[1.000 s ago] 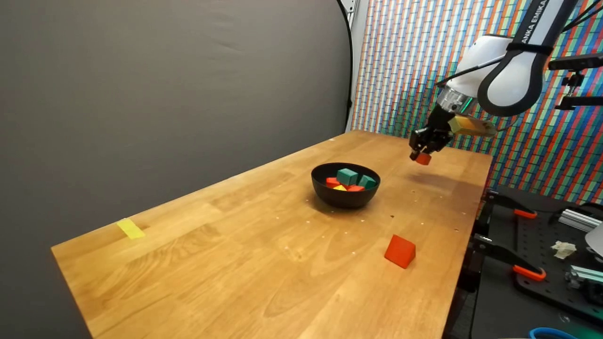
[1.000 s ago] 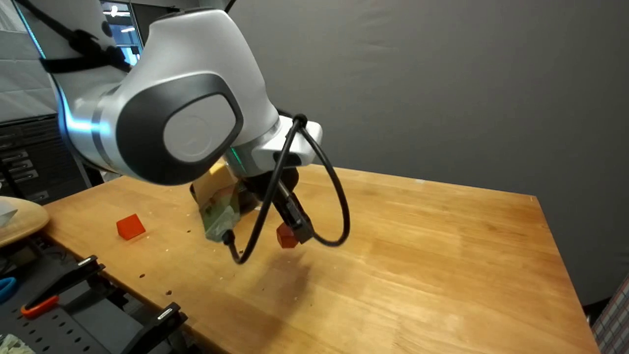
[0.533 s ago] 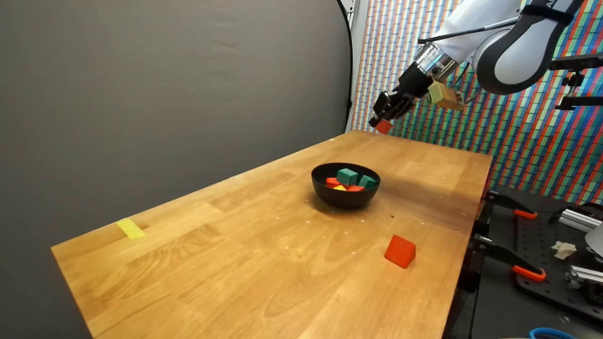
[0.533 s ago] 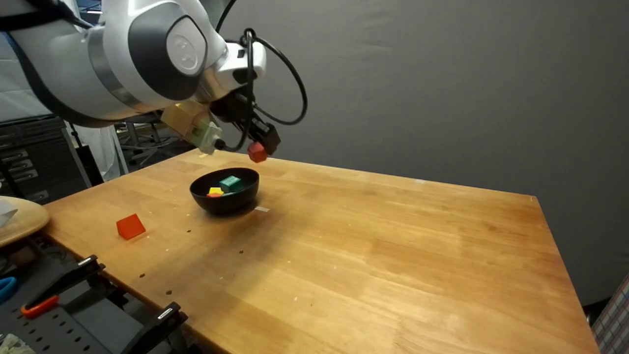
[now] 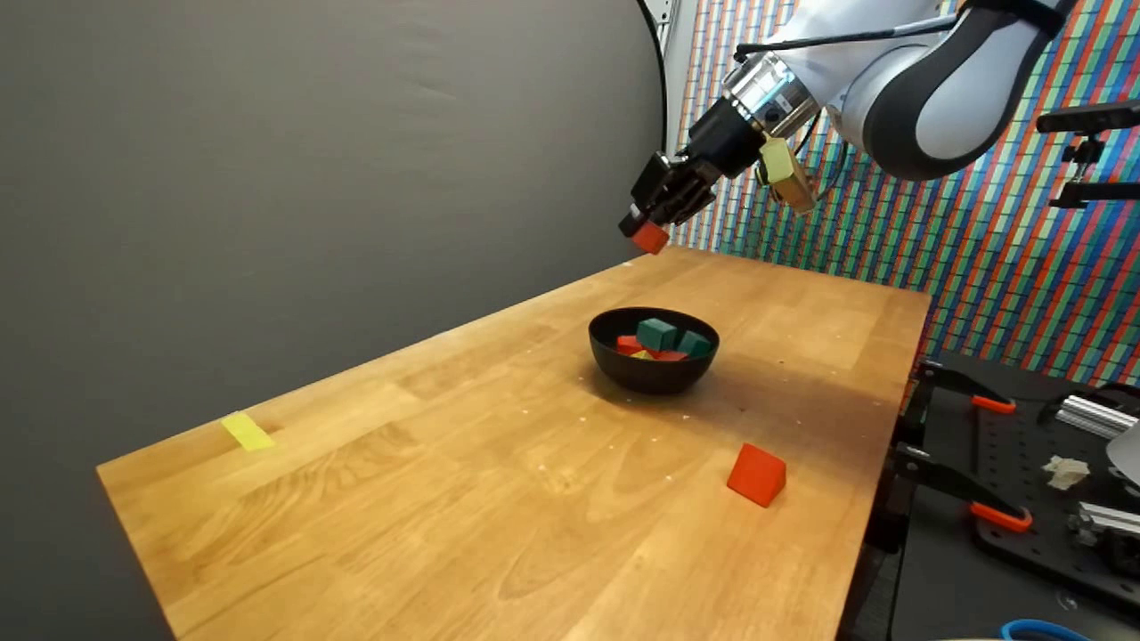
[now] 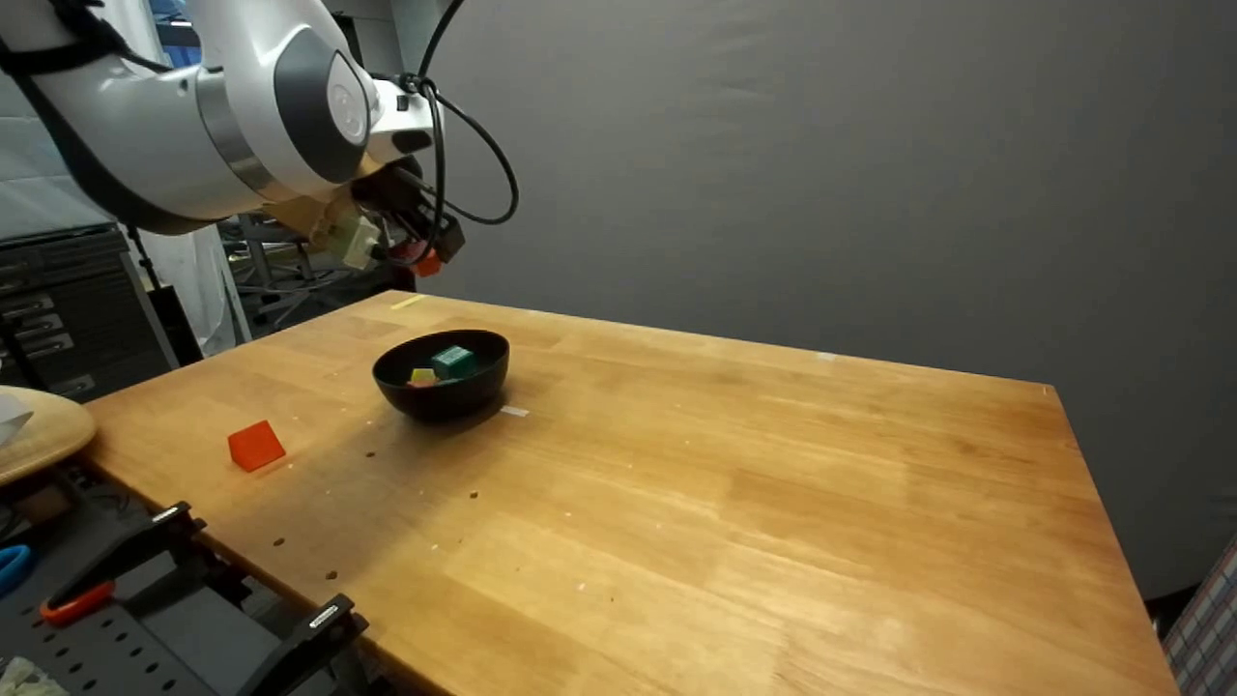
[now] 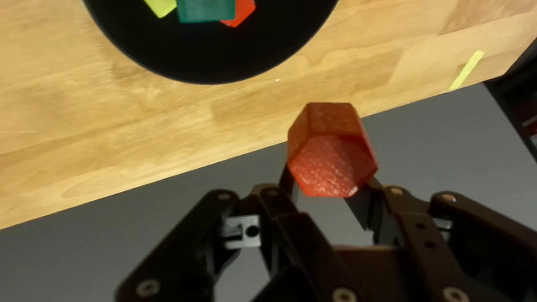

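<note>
Aloft: jaws pinching a red hexagonal block (image 7: 332, 161), held up in the air above the table (image 5: 401, 499). On it stands a black bowl (image 5: 653, 376) of coloured blocks (image 5: 657, 335) (green, red, yellow), a red wedge (image 5: 757, 476) lying apart.

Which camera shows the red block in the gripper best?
The wrist view: the held red block looks biggest there. Both exterior views show it small; in an exterior view, a cable partly covers it.
</note>
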Robot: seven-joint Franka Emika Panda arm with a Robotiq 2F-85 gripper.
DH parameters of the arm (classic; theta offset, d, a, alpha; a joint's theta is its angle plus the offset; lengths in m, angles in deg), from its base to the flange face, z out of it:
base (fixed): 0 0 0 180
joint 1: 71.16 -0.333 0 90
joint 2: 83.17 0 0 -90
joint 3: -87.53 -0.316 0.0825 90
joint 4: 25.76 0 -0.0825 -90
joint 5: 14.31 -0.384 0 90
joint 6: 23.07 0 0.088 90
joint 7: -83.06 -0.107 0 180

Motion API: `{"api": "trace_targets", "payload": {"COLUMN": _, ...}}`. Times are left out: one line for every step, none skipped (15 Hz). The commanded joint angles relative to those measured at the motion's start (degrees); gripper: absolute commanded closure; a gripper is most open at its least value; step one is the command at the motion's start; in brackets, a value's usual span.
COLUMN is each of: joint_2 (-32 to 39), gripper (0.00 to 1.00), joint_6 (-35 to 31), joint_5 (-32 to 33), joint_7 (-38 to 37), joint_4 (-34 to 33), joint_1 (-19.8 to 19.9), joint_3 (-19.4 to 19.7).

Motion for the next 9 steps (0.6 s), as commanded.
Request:
{"api": "trace_targets", "payload": {"joint_2": 6.1, "gripper": 0.83, "joint_6": -0.3, "joint_5": 1.3, "joint_7": -1.7, "joint_4": -3.9, "joint_1": 0.3, "joint_3": -1.5}}
{"api": "trace_targets", "payload": {"joint_2": 7.3, "gripper": 0.43, "joint_6": -0.3, "joint_5": 1.9, "joint_7": -2.1, "joint_4": -4.3, "joint_1": 0.7, "joint_3": -2.1}}
{"api": "trace_targets", "payload": {"joint_2": 7.8, "gripper": 0.42, "joint_6": 0.4, "joint_5": 2.0, "joint_7": -2.2, "joint_4": -4.4, "joint_1": 1.0, "joint_3": -2.4}}
{"api": "trace_targets", "payload": {"joint_2": 7.3, "gripper": 0.36, "joint_6": 1.2, "joint_5": 1.4, "joint_7": -2.0, "joint_4": -4.1, "joint_1": 1.0, "joint_3": -2.3}}
{"api": "trace_targets", "payload": {"joint_2": 5.4, "gripper": 0.27, "joint_6": 3.8, "joint_5": 0.1, "joint_7": -1.5, "joint_4": -3.2, "joint_1": 0.4, "joint_3": -1.6}}
{"api": "trace_targets", "payload": {"joint_2": 2.0, "gripper": 0.2, "joint_6": 7.4, "joint_5": -1.6, "joint_7": -0.7, "joint_4": -1.6, "joint_1": -0.5, "joint_3": -0.2}}
{"api": "trace_targets", "payload": {"joint_2": 6.8, "gripper": 0.38, "joint_6": 3.4, "joint_5": -0.1, "joint_7": -0.3, "joint_4": -2.8, "joint_1": 0.0, "joint_3": -1.0}}
{"api": "trace_targets", "payload": {"joint_2": 6.1, "gripper": 0.29, "joint_6": 5.2, "joint_5": -0.3, "joint_7": -0.3, "joint_4": -2.8, "joint_1": 0.0, "joint_3": -0.7}}
{"api": "trace_targets", "payload": {"joint_2": 5.3, "gripper": 0.22, "joint_6": 6.0, "joint_5": -0.4, "joint_7": -0.3, "joint_4": -2.7, "joint_1": 0.0, "joint_3": -0.4}}
